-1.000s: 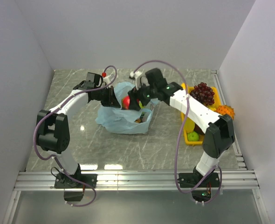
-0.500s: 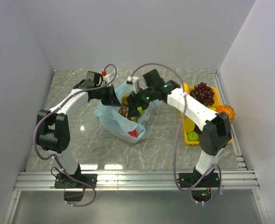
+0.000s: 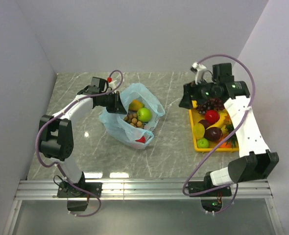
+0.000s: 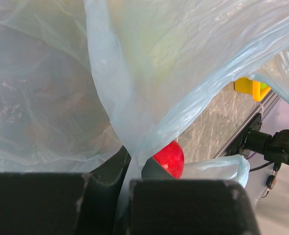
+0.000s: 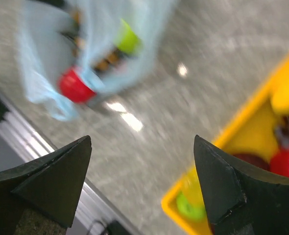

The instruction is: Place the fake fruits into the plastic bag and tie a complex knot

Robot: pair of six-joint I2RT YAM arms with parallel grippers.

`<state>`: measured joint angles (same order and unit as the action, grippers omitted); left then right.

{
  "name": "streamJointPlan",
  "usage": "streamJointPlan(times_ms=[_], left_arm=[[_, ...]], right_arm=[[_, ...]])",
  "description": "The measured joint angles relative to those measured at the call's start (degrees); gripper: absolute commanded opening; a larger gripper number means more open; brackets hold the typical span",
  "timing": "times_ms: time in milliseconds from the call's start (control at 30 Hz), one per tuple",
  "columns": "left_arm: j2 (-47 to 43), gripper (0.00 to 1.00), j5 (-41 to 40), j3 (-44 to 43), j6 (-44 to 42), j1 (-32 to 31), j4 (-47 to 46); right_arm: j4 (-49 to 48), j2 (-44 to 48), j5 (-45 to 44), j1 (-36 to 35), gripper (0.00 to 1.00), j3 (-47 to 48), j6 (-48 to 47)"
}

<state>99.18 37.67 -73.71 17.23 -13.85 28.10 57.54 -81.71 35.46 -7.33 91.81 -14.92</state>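
From above, we see the bag [image 3: 116,126] sitting on the grey stone-look table [image 3: 169,147]. Its mouth is open, with a green apple [image 3: 144,114] and more fruits [image 3: 136,105] inside. The left gripper [image 3: 116,104] is pinched shut on the bag's rim. The right gripper [image 3: 185,101] hangs by the yellow tray [image 3: 213,150], well apart from the bag.

In the left wrist view, thin see-through blue plastic is squeezed between the black fingers [image 4: 183,205]. A shiny red fruit [image 4: 168,159] peeks out below.

The right wrist view is blurry. The jaws stand wide with nothing in them.

We think the bag is light, soft, crinkly and slippery, and it sags. It is best to hold the handles up top, not the thin sides. Nothing is tied yet.
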Motion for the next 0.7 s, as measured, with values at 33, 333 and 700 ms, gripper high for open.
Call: streamJointPlan(times_ms=[33, 333, 700], left_arm=[[0.00, 0.03, 0.00, 0.00, 0.00, 0.00, 0.04], [-0.02, 0.03, 0.02, 0.85, 0.02, 0.00, -0.28], [-0.11, 0.03, -0.02, 1.42, 0.02, 0.00, -0.42]], right_arm=[[1.11, 1.20, -1.31, 1.64, 0.91, -2.10, -1.07], [9.46, 3.32, -17.03, 6.10, 0.89, -17.03, -7.96], [4.52, -5.60, -24.57, 6.08, 0.86, -18.23, -3.37]])
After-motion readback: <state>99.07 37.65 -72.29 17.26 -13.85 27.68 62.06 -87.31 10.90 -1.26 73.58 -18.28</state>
